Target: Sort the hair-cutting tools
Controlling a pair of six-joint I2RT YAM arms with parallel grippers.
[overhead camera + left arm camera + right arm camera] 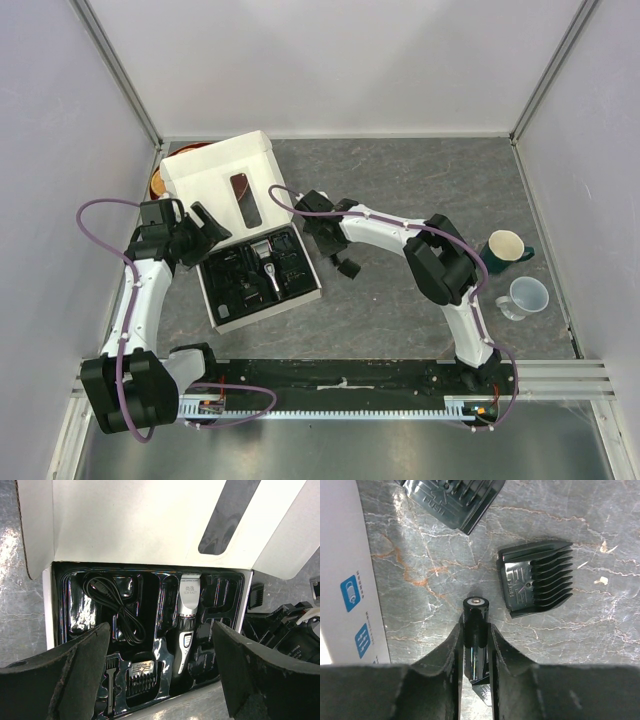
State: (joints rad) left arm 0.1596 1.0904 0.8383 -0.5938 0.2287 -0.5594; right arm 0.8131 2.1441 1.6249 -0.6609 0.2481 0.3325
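Clamped between the black padded fingers (457, 645) of the right gripper (474, 630) was a small black cylinder with a silver end (475, 611), over the grey marbled table (420, 580); what the piece was could not be told. The left gripper (161, 630) hung with its jaws spread wide and empty over the white cardboard box (215, 175), which sat toward the far left corner of the table with its lid up. Its glossy black plastic tray (75, 600) held the slim black electric clipper with silver blade head (186, 615) in a middle slot and the coiled black cord (117, 607) to the left of it. A black plastic comb guard (141, 677) and a small black brush (110, 677) lay along the tray's near rim. Outside, a second black comb guard (535, 577) and a third black comb guard (455, 500) lay on the table near the box's right wall, apart from each other.
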